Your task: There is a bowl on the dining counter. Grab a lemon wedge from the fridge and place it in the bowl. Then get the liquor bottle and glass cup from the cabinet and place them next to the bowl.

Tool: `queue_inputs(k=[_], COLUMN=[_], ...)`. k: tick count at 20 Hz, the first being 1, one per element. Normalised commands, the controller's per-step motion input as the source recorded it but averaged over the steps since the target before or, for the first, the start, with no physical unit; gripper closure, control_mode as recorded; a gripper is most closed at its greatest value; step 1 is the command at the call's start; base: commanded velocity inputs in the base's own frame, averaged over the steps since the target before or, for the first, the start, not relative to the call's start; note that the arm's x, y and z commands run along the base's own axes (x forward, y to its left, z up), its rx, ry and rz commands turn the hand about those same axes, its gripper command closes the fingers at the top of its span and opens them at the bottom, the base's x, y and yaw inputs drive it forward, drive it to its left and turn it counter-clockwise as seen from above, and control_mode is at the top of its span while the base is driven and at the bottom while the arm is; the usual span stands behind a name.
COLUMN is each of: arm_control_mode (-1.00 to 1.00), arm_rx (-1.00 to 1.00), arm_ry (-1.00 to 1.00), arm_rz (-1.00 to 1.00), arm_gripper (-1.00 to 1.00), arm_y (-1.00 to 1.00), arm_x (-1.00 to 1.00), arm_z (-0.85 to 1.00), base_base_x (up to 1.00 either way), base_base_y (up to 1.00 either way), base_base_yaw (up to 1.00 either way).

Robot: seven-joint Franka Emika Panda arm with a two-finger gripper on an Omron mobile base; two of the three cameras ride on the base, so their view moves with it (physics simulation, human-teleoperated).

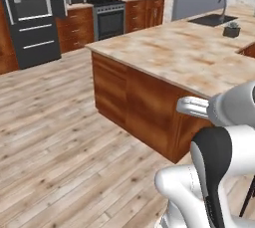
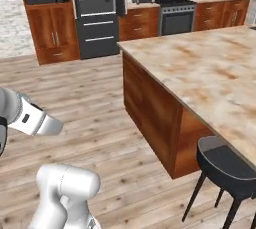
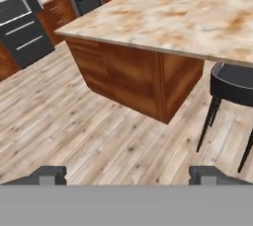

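Observation:
My gripper (image 3: 128, 174) stands open with nothing between its fingers, its two dark fingertips (image 3: 49, 174) wide apart high over the wooden floor. It looks toward the corner of the dining counter (image 3: 168, 18), a marble-topped island with wooden sides (image 1: 189, 57) (image 2: 210, 68). The fridge (image 1: 32, 18) (image 2: 97, 13) (image 3: 20, 27) stands at the far wall, its upper door swung open on a bright interior. The bowl, lemon wedge, liquor bottle and glass cup are out of view.
A black stool (image 2: 225, 165) (image 3: 234, 84) stands at the island's near side. A sink (image 1: 213, 19) and a small potted plant (image 1: 231, 30) sit on the far counter. A stove (image 1: 107, 15) (image 2: 175, 15) lines the back wall. Open wooden floor (image 1: 60, 137) lies between me and the fridge.

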Motion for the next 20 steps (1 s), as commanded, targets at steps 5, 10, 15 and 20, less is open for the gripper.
queue_inputs(k=[5,10,15,20], arm_control_mode=[1.0,1.0,1.0,1.0], arm_rx=[0.0,0.0,0.0,0.0], arm_ry=[0.0,0.0,0.0,0.0], arm_rz=[0.0,0.0,0.0,0.0], arm_gripper=[-1.0,-1.0,-1.0,-1.0], arm_y=[0.0,0.0,0.0,0.0], arm_x=[0.0,0.0,0.0,0.0], arm_z=[0.0,0.0,0.0,0.0], base_base_x=[1.0,1.0,1.0,1.0], base_base_y=[0.28,0.25,0.26,0.28], base_base_yaw=[0.15,0.15,0.08,0.0])
